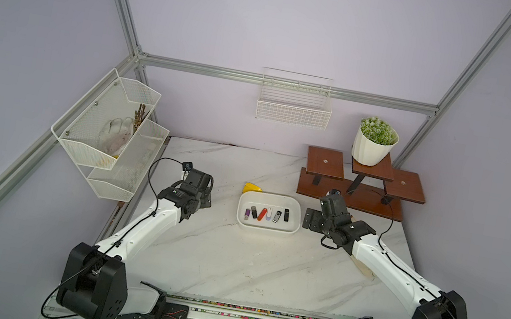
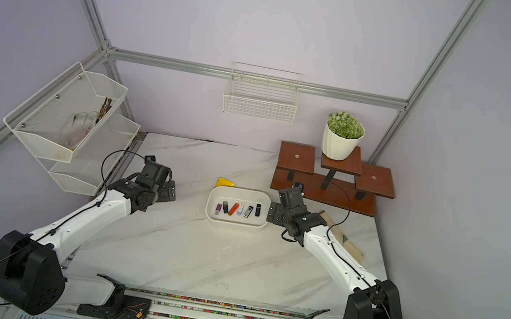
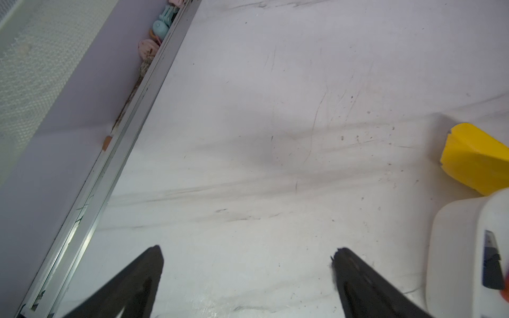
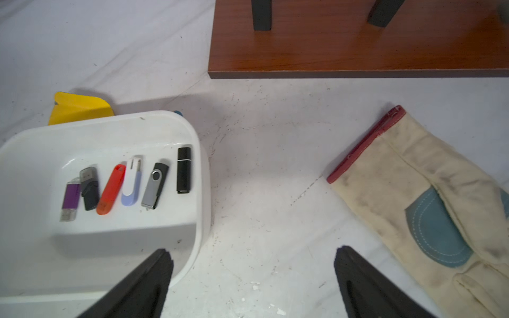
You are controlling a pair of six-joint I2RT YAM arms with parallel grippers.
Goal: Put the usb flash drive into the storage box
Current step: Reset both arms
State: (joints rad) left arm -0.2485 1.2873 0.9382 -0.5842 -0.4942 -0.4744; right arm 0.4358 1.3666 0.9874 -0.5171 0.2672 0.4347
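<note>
White storage box, orange flash drive, grey-veined white table

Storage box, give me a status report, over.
Left hand and right hand open, empty. Six flash drives lie in storage box. Yellow piece behind it, not blocking.

Both top views look steeply down from high above the table's near edge toward the back wall, far enough to hold the whole tabletop. The left wrist camera, at 9 o'clock from the white box, looks low and close across the tabletop past the left gripper. The right wrist camera, at 3 o'clock, looks close past the right gripper. All four views share the box and the yellow piece at its 11 o'clock.
</note>
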